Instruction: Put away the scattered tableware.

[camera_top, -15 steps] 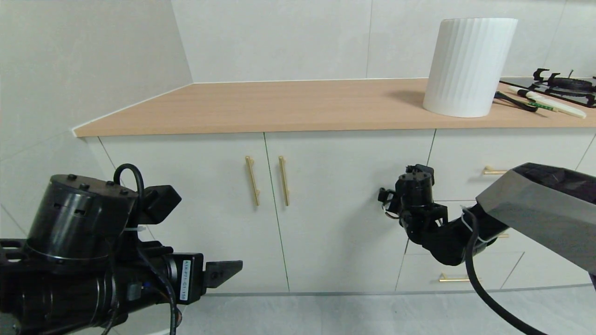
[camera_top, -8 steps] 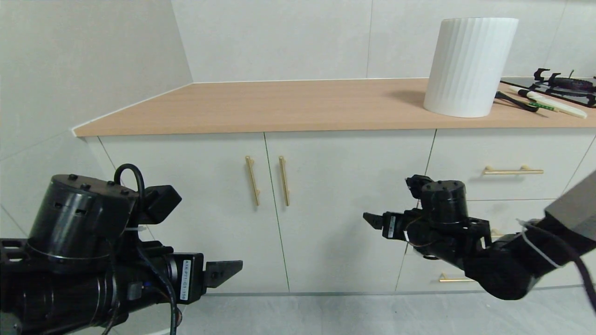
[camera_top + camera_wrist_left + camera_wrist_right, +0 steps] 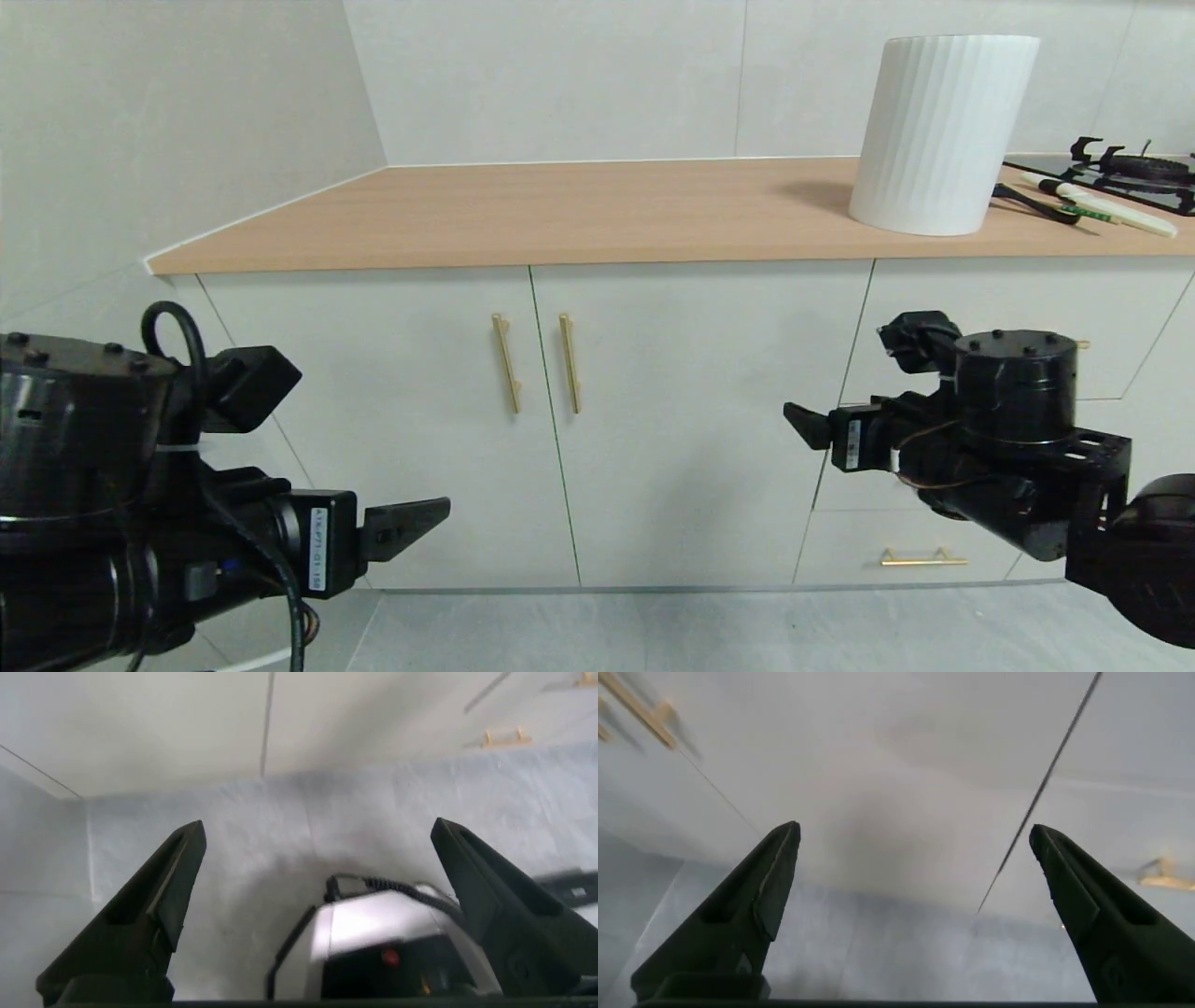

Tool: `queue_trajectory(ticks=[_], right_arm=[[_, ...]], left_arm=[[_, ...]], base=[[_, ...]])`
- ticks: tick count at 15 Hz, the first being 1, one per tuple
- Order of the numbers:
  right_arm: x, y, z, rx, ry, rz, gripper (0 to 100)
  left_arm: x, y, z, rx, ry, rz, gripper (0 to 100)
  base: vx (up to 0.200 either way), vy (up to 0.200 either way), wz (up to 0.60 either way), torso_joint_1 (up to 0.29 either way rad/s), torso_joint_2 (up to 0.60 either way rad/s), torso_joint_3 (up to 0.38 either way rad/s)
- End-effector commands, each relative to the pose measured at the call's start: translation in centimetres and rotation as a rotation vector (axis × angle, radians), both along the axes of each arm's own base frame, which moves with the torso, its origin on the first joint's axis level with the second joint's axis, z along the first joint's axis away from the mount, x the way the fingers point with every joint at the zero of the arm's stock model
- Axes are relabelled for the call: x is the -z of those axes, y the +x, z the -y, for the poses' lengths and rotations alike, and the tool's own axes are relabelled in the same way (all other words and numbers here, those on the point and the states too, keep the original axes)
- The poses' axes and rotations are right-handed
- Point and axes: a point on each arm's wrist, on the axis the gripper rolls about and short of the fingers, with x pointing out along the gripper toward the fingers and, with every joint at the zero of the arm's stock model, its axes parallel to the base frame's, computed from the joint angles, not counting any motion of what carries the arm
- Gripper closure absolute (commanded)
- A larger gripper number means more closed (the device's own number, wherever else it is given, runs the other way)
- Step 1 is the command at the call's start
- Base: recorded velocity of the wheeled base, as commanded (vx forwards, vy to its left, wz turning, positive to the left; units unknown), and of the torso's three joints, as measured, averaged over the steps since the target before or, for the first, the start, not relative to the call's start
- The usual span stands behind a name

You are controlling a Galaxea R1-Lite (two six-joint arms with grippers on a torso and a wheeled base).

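The jaws of our left gripper [image 3: 318, 831] stand spread wide, released, with nothing between them and the grey floor [image 3: 234, 831] beyond. The jaws of our right gripper [image 3: 913, 833] are parted just as far and hold nothing, facing the pale cabinet front [image 3: 878, 765] with its thin dark seam [image 3: 1036, 812]. From the head view we see the left gripper [image 3: 411, 525] low on our left before the left cabinet door [image 3: 373, 420], and the right gripper [image 3: 812, 429] on our right before the drawers [image 3: 1008, 299], its tips turned toward our left. The two are well apart, and both hang below the edge of the counter [image 3: 560, 210]. Between them the double doors carry two upright gold handles [image 3: 505, 364], and a lower drawer shows a short gold handle [image 3: 920, 558] near the floor. Up on the counter, toward our right, stands a tall white ribbed container [image 3: 938, 135]. The scattered utensils [image 3: 1111, 210] lie flat on the counter just beside it, on its right, between it and the black stove burner [image 3: 1130, 168]. A black piece lies nearest the container, then a green one and a long pale one (we cannot tell what kind each is).
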Motion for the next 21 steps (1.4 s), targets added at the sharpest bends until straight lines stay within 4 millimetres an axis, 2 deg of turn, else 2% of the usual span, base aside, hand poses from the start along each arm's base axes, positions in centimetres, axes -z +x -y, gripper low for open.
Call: queue_trajectory(ticks=[1, 3, 4, 6, 7, 9, 10, 11, 12, 14, 15, 17, 18, 21], right_arm=[[-3.2, -3.6, 2.1, -0.003, -0.007, 0.11, 0], [-4.5, -5.7, 3.5, 0.011, -0.019, 0.172, 0], [-5.2, -7.1, 4.8, 0.072, -0.011, 0.207, 0], [-4.7, -9.7, 7.4, 0.199, -0.052, 0.228, 0], [-4.3, -11.6, 8.4, 0.231, -0.078, 0.247, 0], [-5.2, -15.1, 10.6, 0.306, -0.088, 0.358, 0], [-5.4, -15.6, 11.3, 0.345, -0.085, 0.377, 0], [-5.8, -17.2, 13.2, 0.486, -0.113, 0.435, 0], [-6.3, -18.8, 13.8, 0.515, -0.117, 0.493, 0], [-6.1, -23.7, 14.8, 0.536, -0.163, 0.596, 0], [-5.6, -26.0, 15.2, 0.563, -0.2, 0.622, 0], [-4.9, -29.7, 15.5, 0.626, -0.239, 0.646, 0], [-4.2, -31.2, 15.4, 0.589, -0.243, 0.667, 0], [-2.7, -33.0, 14.8, 0.527, -0.233, 0.752, 0]], left_arm=[[-1.0, -1.6, -1.0, -0.007, -0.025, 0.065, 0], [-1.6, -2.5, -1.8, -0.027, -0.025, 0.11, 0], [-1.6, -3.7, -2.7, -0.063, 0.011, 0.159, 0], [-1.1, -7.3, -5.0, -0.134, 0.095, 0.271, 0], [-0.4, -9.9, -6.5, -0.156, 0.159, 0.354, 0], [0.7, -14.2, -8.6, -0.199, 0.18, 0.511, 0], [0.7, -14.9, -8.8, -0.213, 0.166, 0.543, 0], [0.8, -17.2, -9.7, -0.262, 0.13, 0.641, 0], [0.8, -18.3, -10.0, -0.298, 0.124, 0.685, 0], [1.4, -20.6, -10.5, -0.365, 0.105, 0.777, 0], [1.6, -21.5, -10.6, -0.393, 0.095, 0.822, 0], [1.6, -21.8, -10.3, -0.45, 0.11, 0.835, 0], [1.7, -21.8, -10.2, -0.468, 0.123, 0.831, 0], [1.8, -22.2, -9.6, -0.57, 0.166, 0.84, 0]], base=[[0.0, 0.0, 0.0, 0.0, 0.0, 0.0], [0.0, 0.0, 0.0, 0.0, 0.0, 0.0], [0.0, 0.0, 0.0, 0.0, 0.0, 0.0], [0.0, 0.0, 0.0, 0.0, 0.0, 0.0], [0.0, 0.0, 0.0, 0.0, 0.0, 0.0], [0.0, 0.0, 0.0, 0.0, 0.0, 0.0], [0.0, 0.0, 0.0, 0.0, 0.0, 0.0], [0.0, 0.0, 0.0, 0.0, 0.0, 0.0], [0.0, 0.0, 0.0, 0.0, 0.0, 0.0], [0.0, 0.0, 0.0, 0.0, 0.0, 0.0], [0.0, 0.0, 0.0, 0.0, 0.0, 0.0], [0.0, 0.0, 0.0, 0.0, 0.0, 0.0], [0.0, 0.0, 0.0, 0.0, 0.0, 0.0], [0.0, 0.0, 0.0, 0.0, 0.0, 0.0]])
